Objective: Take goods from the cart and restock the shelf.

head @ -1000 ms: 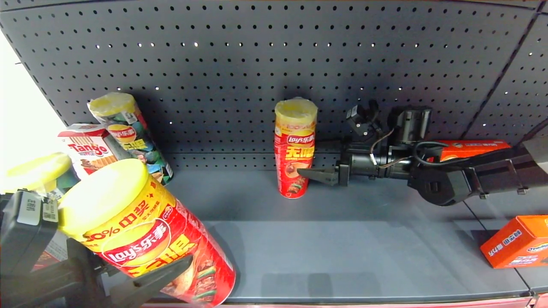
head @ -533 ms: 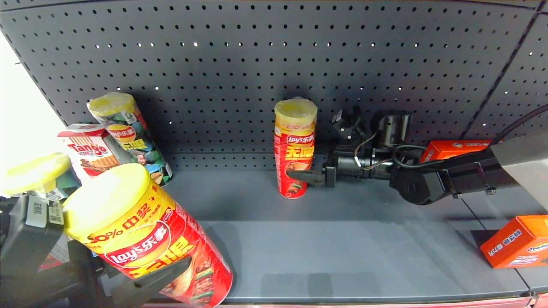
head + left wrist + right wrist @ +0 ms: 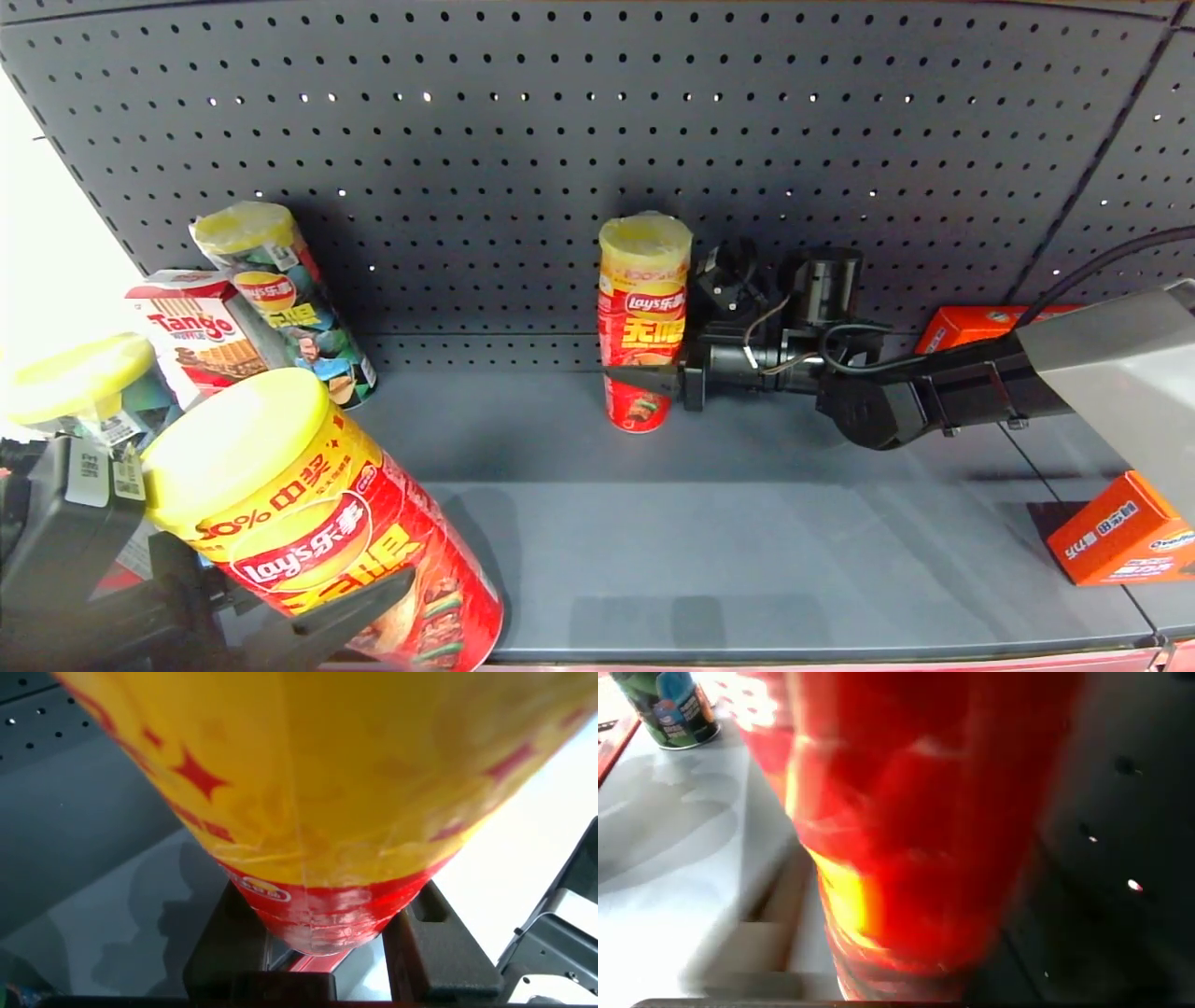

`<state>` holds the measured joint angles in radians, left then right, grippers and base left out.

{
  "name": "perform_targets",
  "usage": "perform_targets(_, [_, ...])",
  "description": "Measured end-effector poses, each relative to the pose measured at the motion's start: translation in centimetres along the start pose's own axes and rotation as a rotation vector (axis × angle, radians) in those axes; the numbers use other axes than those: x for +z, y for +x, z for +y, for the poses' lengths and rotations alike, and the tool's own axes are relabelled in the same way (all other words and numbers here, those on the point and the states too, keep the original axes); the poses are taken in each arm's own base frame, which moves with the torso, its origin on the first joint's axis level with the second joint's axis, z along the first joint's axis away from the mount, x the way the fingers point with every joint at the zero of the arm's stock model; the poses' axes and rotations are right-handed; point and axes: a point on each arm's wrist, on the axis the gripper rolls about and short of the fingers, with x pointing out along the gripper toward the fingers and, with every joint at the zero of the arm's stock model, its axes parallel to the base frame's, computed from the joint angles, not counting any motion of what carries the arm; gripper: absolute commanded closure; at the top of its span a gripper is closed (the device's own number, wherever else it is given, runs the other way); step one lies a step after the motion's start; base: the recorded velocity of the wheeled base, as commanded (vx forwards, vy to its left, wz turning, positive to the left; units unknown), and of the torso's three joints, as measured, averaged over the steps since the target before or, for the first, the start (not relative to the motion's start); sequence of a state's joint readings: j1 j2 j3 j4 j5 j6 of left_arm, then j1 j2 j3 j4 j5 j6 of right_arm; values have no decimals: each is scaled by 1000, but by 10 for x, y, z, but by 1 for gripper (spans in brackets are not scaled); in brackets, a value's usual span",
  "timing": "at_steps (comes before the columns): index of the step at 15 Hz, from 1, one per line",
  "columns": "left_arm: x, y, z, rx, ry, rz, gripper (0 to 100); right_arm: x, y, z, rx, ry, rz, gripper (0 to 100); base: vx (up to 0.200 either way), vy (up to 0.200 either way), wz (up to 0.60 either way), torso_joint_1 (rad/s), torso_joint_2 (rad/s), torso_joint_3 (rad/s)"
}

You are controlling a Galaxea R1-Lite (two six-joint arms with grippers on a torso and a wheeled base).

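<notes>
R gripper [image 3: 644,376]: over the last sec it slides toward the robot's left along the back of the shelf [image 3: 747,523]. Its jaws now straddle the lower half of the standing chip can [image 3: 644,271], w/ one jaw crossing the can's front. The can itself hasn't budged: upright, mid-shelf, close to the pegboard [image 3: 597,140]. The jaws don't pinch it yet, still closing. My read: R arm is going in for a grip to reposition that can, not letting it go.

L gripper [image 3: 327,597]: jaws clamped on the held chip can [image 3: 308,523], which is tilted over the shelf's front edge at the robot's left. It has sunk a touch & drifted inward. So the 2nd can is prob. on its way in, not yet set down. The bare shelf btw the two cans looks like the slot.

Containers: both red cans capped w/ yellow lids, contents unseen. Leaning can [image 3: 280,289], also lidded, rests against the pegboard beside a closed wafer box [image 3: 201,336]. Closed orange boxes at right: front box [image 3: 1120,532], back box [image 3: 980,327].
</notes>
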<state>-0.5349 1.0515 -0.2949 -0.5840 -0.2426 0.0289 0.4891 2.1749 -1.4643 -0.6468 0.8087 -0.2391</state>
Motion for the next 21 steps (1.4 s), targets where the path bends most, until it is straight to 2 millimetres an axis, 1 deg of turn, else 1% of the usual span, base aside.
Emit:
perform_targets(3, [0, 0, 0, -1, 2, 0, 100, -1, 0, 1, -2, 1, 2, 100, 0, 0, 0, 0, 0, 0])
perform_targets(5, [1, 0, 0, -1, 3, -4, 100, 2, -2, 3, -20, 4, 8, 100, 0, 0, 0, 0, 0, 0])
perform_targets(9, [6, 0, 0, 0, 7, -22, 100, 21, -7, 19, -58, 36, -1, 100, 0, 0, 0, 0, 0, 0])
perform_targets(11, [10, 1, 0, -1, 12, -35, 100, 36, -11, 36, -78, 53, -21, 100, 0, 0, 0, 0, 0, 0])
perform_targets(13, [16, 2, 1, 1, 16, -51, 100, 44, -16, 61, -75, 74, -18, 100, 0, 0, 0, 0, 0, 0])
perform_targets(16, [23, 4, 2, 3, 19, -70, 100, 40, -30, 96, -77, 88, -5, 100, 0, 0, 0, 0, 0, 0])
perform_targets(19, [26, 7, 2, 4, 19, -69, 100, 29, -50, 127, -68, 79, -16, 100, 0, 0, 0, 0, 0, 0])
perform_targets(21, [28, 9, 3, 5, 20, -72, 100, 26, -59, 145, -48, 82, -13, 100, 0, 0, 0, 0, 0, 0])
